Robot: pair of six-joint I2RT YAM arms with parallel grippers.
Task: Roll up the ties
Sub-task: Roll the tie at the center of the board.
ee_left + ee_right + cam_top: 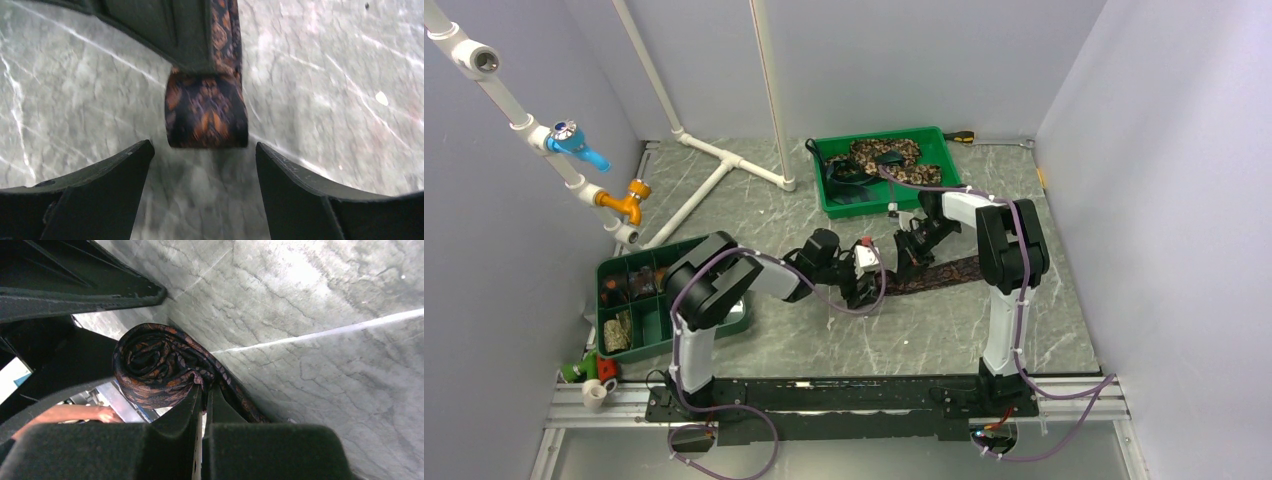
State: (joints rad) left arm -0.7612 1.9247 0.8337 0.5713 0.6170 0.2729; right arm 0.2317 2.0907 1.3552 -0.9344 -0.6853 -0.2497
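Observation:
A dark brown tie with an orange pattern [949, 272] lies across the middle of the table, its left end wound into a roll [150, 365]. My right gripper [202, 390] is shut on the tie right at the roll's edge; from above it [911, 252] stands over that end. In the left wrist view the roll [206, 112] sits just beyond my left gripper [202, 152], which is open, its fingers [125, 172] wide on either side and nothing between them. The left gripper [869, 272] is just left of the roll.
A green tray [854, 208] at the back holds more ties [889, 155] in a heap. A green divided bin [664, 345] stands at the left. White pipe framing [724, 165] lies across the back left, and a small white cup [596, 392] sits at the near left.

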